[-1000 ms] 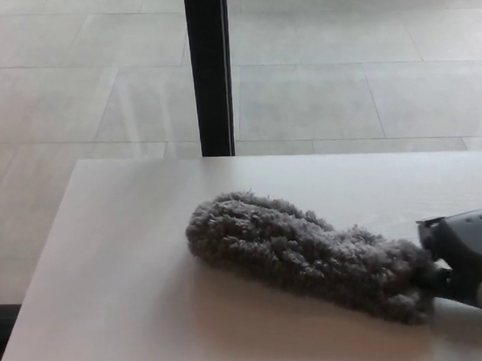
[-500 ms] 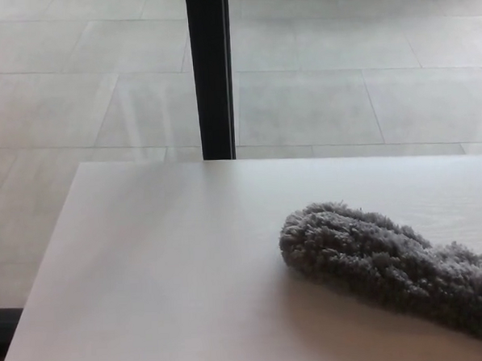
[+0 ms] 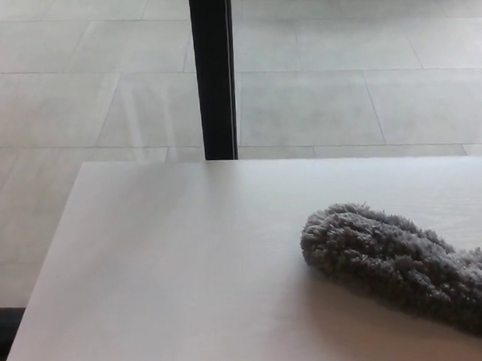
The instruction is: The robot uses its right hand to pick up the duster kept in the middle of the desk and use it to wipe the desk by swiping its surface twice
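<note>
The grey fluffy duster lies on the white desk at the right side of the head view. Its head points toward the desk's middle, and its rear end runs out of the picture at the right edge. No handle shows. Neither of my hands appears in the picture.
A black vertical post stands behind the desk's far edge. Beyond it lies a pale tiled floor. The desk's left edge runs diagonally down to the lower left, with a dark strip of floor below it.
The duster has slid to the right across the desk. My right hand, seen at the right edge a second ago holding the handle, has left the picture.
</note>
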Robot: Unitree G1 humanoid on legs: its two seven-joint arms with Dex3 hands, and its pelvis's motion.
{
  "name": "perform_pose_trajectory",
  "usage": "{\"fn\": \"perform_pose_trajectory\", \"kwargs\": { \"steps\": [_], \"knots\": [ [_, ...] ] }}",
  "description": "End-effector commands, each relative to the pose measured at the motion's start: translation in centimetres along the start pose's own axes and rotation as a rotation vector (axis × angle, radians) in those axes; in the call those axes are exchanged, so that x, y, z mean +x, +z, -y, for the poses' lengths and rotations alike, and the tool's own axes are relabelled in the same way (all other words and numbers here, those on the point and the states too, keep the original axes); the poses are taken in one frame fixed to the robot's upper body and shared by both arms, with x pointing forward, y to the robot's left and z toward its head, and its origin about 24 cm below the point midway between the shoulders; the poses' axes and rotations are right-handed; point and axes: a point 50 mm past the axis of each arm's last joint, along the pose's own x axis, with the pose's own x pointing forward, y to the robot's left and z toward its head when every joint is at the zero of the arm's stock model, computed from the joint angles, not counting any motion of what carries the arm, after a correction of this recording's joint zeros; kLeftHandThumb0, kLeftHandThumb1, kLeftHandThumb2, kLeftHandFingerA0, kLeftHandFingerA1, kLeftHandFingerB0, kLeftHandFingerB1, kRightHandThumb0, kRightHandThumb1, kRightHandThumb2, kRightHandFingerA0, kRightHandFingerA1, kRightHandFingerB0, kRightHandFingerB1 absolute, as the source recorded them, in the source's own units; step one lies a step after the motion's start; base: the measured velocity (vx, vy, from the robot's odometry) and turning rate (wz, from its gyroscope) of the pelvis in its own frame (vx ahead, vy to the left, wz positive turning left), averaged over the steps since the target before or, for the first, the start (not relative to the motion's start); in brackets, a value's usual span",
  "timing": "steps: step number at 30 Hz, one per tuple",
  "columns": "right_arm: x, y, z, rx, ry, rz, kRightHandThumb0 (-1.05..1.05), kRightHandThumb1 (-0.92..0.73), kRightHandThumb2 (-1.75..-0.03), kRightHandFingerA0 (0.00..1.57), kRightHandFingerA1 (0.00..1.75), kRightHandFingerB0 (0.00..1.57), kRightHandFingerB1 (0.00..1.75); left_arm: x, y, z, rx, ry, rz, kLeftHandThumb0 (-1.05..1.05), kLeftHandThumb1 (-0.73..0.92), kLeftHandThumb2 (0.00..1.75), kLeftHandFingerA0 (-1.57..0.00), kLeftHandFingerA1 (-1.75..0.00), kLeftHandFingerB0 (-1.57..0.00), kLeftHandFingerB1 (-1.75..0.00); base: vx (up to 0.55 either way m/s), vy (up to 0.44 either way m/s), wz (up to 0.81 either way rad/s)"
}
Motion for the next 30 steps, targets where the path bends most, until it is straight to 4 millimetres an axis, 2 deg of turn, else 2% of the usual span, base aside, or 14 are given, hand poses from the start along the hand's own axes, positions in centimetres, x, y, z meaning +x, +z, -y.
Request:
{"fn": "perform_pose_trajectory", "kwargs": {
  "steps": [1, 4, 6, 7, 8, 11, 12, 17, 19, 26, 27, 28, 29, 30],
  "knots": [
    [-6.8, -4.9, -7.1, 0.319, 0.376, -0.572, -0.42, -0.77, -0.62, 0.63, 1.02, 0.68, 0.76, -0.4, -0.7, -0.7, -0.012, 0.008, -0.015, -0.45, 0.75, 0.62, -0.6, -0.59, -0.51, -0.5, 0.0, 0.0, 0.0],
    [-6.8, -6.1, -7.1, 0.327, 0.471, -0.601, -0.49, -0.82, -0.69, 0.6, 1.48, 0.54, 0.94, -0.5, -0.9, -0.7, -0.014, 0.004, -0.017, -0.44, 0.75, 0.62, -0.61, -0.59, -0.49, -0.49, 0.0, 0.0, 0.0],
    [-6.9, -6.8, -7.0, 0.492, 0.409, -0.721, -0.57, -0.65, -1.02, 0.82, 1.2, 0.68, 1.08, -0.5, -1.0, -0.7, -0.011, 0.008, -0.024, -0.44, 0.76, 0.62, -0.61, -0.59, -0.49, -0.49, 0.0, 0.0, 0.0],
    [-6.8, -7.2, -6.9, 0.468, 0.432, -0.67, -0.51, -0.83, -0.65, 0.65, 1.22, 0.58, 1.13, -0.6, -1.1, -0.7, -0.01, 0.006, -0.022, -0.44, 0.76, 0.62, -0.63, -0.6, -0.5, -0.5, 0.0, 0.0, 0.0],
    [-6.8, -7.4, -6.7, 0.561, 0.385, -0.755, -0.55, -0.65, -1.05, 0.79, 1.13, 0.7, 1.04, -0.6, -1.1, -0.7, 0.006, 0.007, -0.02, -0.44, 0.78, 0.63, -0.62, -0.59, -0.52, -0.5, 0.0, 0.0, 0.0],
    [-6.5, -8.3, -6.2, 0.793, 0.314, -0.891, -0.41, -0.68, -0.64, 0.7, 1.57, 0.54, 1.03, -0.7, -1.3, -1.0, -0.001, 0.025, -0.025, -0.45, 0.78, 0.63, -0.64, -0.59, -0.53, -0.51, 0.0, 0.0, 0.0],
    [-6.3, -8.9, -5.9, 0.914, 0.271, -0.931, -0.43, -0.68, -0.61, 0.71, 1.17, 0.66, 1.0, -0.8, -1.2, -1.1, -0.004, 0.026, -0.021, -0.46, 0.76, 0.64, -0.66, -0.61, -0.5, -0.51, 0.0, 0.0, 0.0],
    [-6.2, -9.2, -5.7, 0.888, 0.269, -0.921, -0.43, -0.68, -0.65, 0.74, 1.48, 0.57, 1.14, -0.7, -1.1, -1.1, -0.013, 0.034, -0.02, -0.45, 0.75, 0.62, -0.65, -0.61, -0.51, -0.5, 0.0, 0.0, 0.0],
    [-6.2, -8.9, -5.8, 0.94, 0.273, -0.946, -0.39, -0.67, -0.6, 0.63, 1.05, 0.68, 0.94, -0.7, -1.0, -1.0, -0.004, 0.034, -0.023, -0.45, 0.73, 0.62, -0.66, -0.6, -0.51, -0.5, 0.0, 0.0, 0.0],
    [-5.1, -6.9, -5.6, 1.08, 0.25, -0.908, -0.38, -0.76, -0.63, 0.81, 1.7, 0.72, 1.37, -0.7, -1.1, -1.0, 0.012, 0.03, -0.021, -0.44, 0.76, 0.6, -0.66, -0.6, -0.52, -0.5, 0.0, 0.0, 0.0],
    [-4.3, -6.2, -4.9, 1.065, 0.235, -0.742, -0.35, -0.69, -0.6, 0.47, 0.83, 0.69, 0.83, -0.7, -1.2, -1.0, 0.007, 0.023, -0.018, -0.45, 0.74, 0.62, -0.64, -0.6, -0.52, -0.51, 0.0, 0.0, 0.0],
    [-4.3, -6.1, -4.9, 1.063, 0.236, -0.724, -0.35, -0.69, -0.6, 0.47, 0.83, 0.69, 0.83, -0.8, -1.2, -1.1, 0.007, 0.025, -0.018, -0.45, 0.74, 0.62, -0.64, -0.6, -0.52, -0.51, 0.0, 0.0, 0.0],
    [-3.7, -5.8, -4.4, 1.092, 0.23, -0.688, -0.43, -0.73, -0.62, 0.58, 1.59, 0.63, 0.8, -0.8, -1.2, -1.1, 0.001, 0.033, -0.018, -0.45, 0.72, 0.63, -0.67, -0.6, -0.53, -0.51, 0.0, 0.0, 0.0],
    [-2.5, -5.4, -3.3, 1.152, 0.218, -0.622, -0.46, -0.71, -0.62, 0.66, 1.28, 0.58, 0.54, -0.7, -1.1, -1.1, -0.008, 0.046, -0.017, -0.46, 0.71, 0.63, -0.67, -0.6, -0.53, -0.51, 0.0, 0.0, 0.0]
  ]
}}
